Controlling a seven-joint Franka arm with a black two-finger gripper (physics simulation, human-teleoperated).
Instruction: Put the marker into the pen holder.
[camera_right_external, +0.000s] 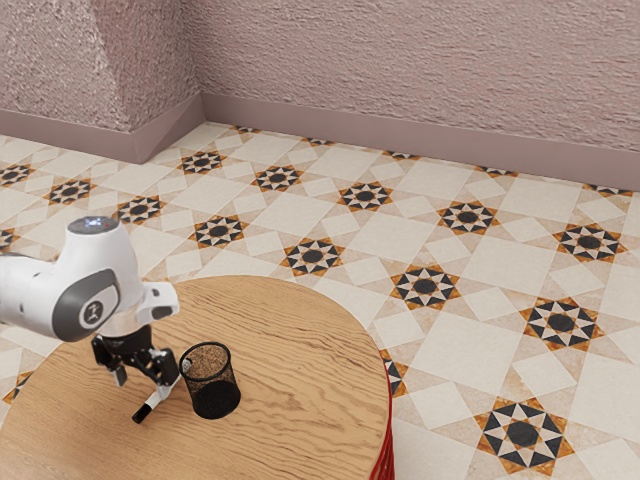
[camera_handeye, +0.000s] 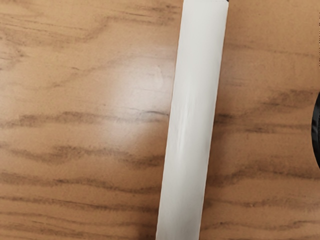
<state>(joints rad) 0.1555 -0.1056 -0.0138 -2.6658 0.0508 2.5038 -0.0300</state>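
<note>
Low over the round wooden table, the black gripper (camera_right_external: 145, 379) is open, its two fingers spread apart. Just beneath it lies the marker (camera_right_external: 154, 399), white with a black end, slanting across the tabletop beside the pen holder. Seen from my hand, the marker's white barrel (camera_handeye: 192, 120) is large and close, with a bit of black at one end. The pen holder (camera_right_external: 214, 396) is a black mesh cup standing upright close to the gripper; its dark curved edge (camera_handeye: 316, 132) also appears in the wrist view.
The wooden table (camera_right_external: 305, 350) extends past the pen holder toward the exterior view's right, where its rounded edge drops off above red legs. Patterned floor tiles and a pinkish wall lie beyond.
</note>
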